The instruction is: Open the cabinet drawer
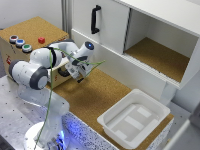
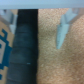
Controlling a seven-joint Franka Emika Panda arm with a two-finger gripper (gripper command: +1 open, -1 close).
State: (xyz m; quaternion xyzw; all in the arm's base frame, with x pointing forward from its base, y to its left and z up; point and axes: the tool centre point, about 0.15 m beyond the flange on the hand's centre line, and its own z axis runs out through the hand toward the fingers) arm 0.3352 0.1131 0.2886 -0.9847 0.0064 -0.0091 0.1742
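Observation:
The low tan cork-topped box [image 1: 30,31] with coloured buttons stands at the exterior view's left. Its pale side faces my gripper [image 1: 78,75], which hangs low right beside it, over the cork floor. My arm covers most of that side, so the cabinet drawer and its handle are hidden; only a dark patch [image 1: 64,71] shows there. In the wrist view a dark band [image 2: 25,50] runs next to a blue and white label [image 2: 4,45]. One finger [image 2: 62,27] shows over cork, far from the other side. The gripper looks open, with nothing in it.
A white plastic tub [image 1: 134,117] sits on the cork floor [image 1: 95,95] toward the exterior view's right. Behind stands a tall white cupboard with a vertical black handle [image 1: 95,19] and an open cork-floored compartment [image 1: 160,57]. My arm's base [image 1: 42,137] is at the lower left.

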